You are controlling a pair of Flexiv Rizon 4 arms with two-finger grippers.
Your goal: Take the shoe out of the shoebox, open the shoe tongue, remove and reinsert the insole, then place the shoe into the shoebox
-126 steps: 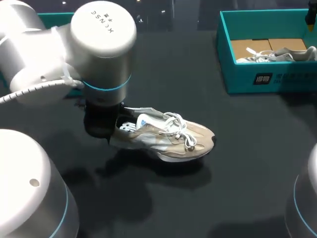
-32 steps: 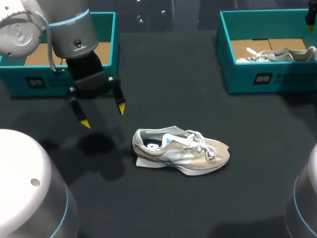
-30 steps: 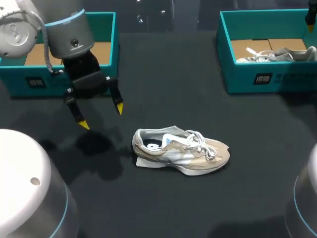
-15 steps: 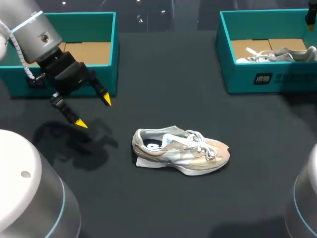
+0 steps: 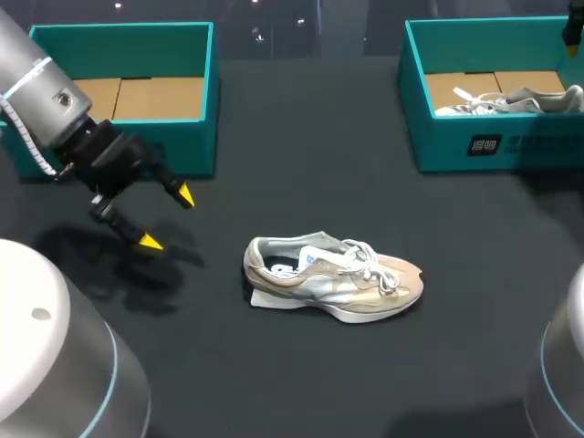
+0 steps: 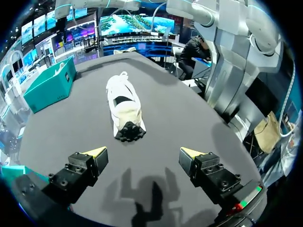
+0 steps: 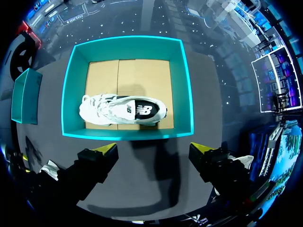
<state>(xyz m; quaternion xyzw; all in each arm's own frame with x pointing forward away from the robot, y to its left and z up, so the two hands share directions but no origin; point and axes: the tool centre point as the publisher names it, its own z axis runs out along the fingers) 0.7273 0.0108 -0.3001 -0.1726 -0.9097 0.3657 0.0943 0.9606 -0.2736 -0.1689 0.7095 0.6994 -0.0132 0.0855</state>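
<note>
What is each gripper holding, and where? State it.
Nothing. Left gripper open, apart from the beige laced sneaker; right gripper open above the teal cardboard shoebox.

A dark tabletop (image 5: 310, 137) carries everything. At its far right corner stands a teal box (image 5: 456, 146), open on top, with a brown cardboard floor (image 5: 456, 88). A white laced sneaker (image 7: 123, 109) sits upright inside, close to one long wall.
</note>
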